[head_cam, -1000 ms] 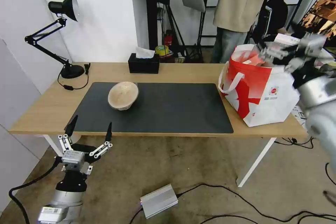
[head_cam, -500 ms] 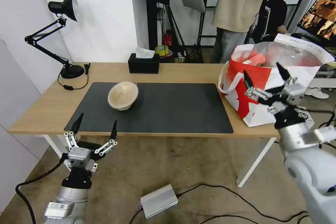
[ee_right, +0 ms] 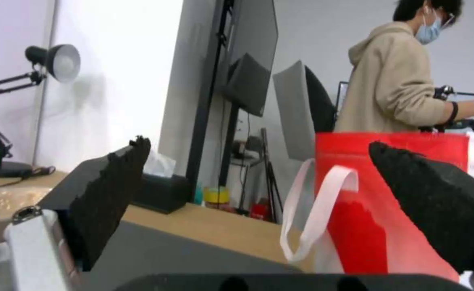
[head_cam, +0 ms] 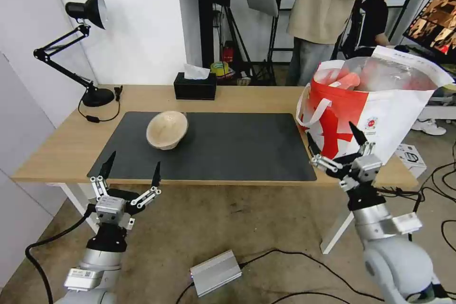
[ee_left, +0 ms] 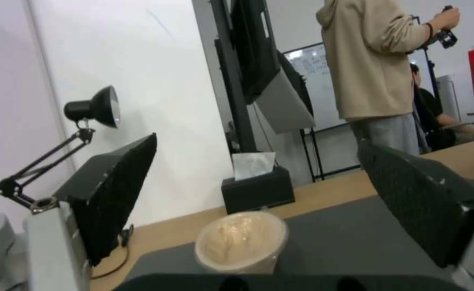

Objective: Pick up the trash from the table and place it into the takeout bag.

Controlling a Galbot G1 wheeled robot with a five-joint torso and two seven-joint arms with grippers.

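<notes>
A: Right gripper (head_cam: 338,146) has dropped from the bag mouth at upper right to lower right of frame, in front of the tabletop's (head_cam: 247,97) near edge. Fingers spread wide, nothing held.

B: Left one?

A: Left gripper (head_cam: 131,169) has barely moved at lower left, just below the near edge. Also spread wide, empty.

B: Trash?

A: Beige bowl (head_cam: 166,129) sits tilted on the dark mat (head_cam: 237,147), left of centre. Red cup (head_cam: 349,80) lies inside the bag (head_cam: 375,118), which stands at the right end of the tabletop, foil lining showing.

B: Anything else?

A: Desk lamp (head_cam: 80,47) at far left, tissue box (head_cam: 194,86) at the back edge.
</notes>
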